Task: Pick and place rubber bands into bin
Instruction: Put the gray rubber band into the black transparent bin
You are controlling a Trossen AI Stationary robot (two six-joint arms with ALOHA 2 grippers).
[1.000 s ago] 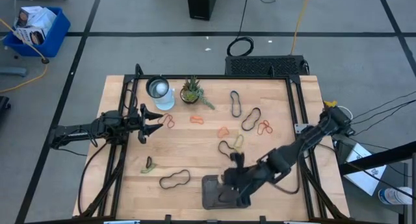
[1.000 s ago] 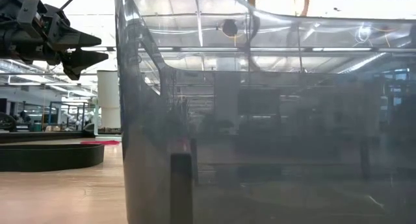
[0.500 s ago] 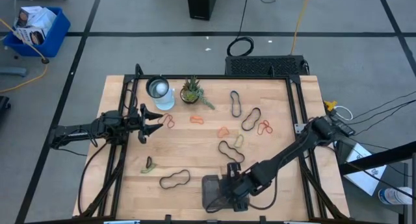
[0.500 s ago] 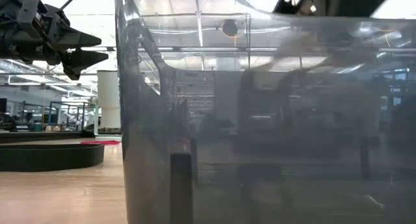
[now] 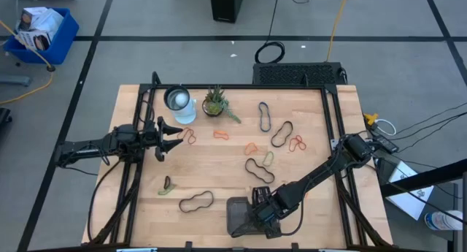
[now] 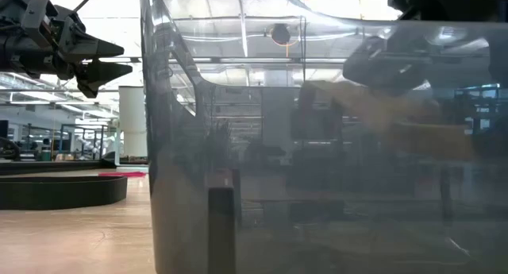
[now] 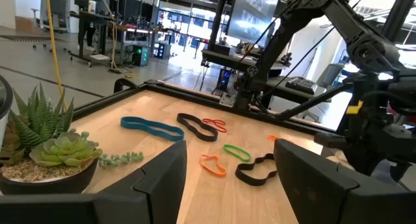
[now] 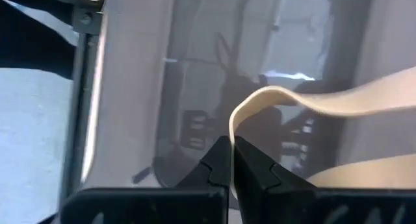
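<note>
The bin (image 5: pixel 239 214) is a dark grey tray at the table's near edge; its clouded wall (image 6: pixel 182 147) fills the low view. My right gripper (image 5: pixel 257 214) hangs over the bin, tipped steeply down and shut on a pale tan rubber band (image 8: pixel 286 97), which shows through the wall as a yellowish shape (image 6: pixel 381 107). Several rubber bands lie flat on the wood: blue (image 5: pixel 264 115), black (image 5: pixel 282 133), red (image 5: pixel 296 143), green (image 5: pixel 268 158), black (image 5: pixel 196 201). My left gripper (image 5: pixel 175 131) waits open and level at the table's left side. My right gripper (image 8: pixel 231 146) pinches one strand of the tan band (image 8: pixel 232 123) between its two fingertips, coming from above and slanting down into the bin. From the tips the flat band bends over and runs off to one side. Whether it touches the bin's floor I cannot tell.
A potted succulent (image 5: pixel 214 102) and a white cup (image 5: pixel 179 100) stand at the far left of the table. Black rails (image 5: pixel 332 135) run along both sides. Bare wood lies between the bin and the left gripper.
My right gripper has sunk toward the bin, shifted a little toward the table's near edge, and tipped more steeply down. It has stayed shut, and the tan band has come down into the bin with it.
</note>
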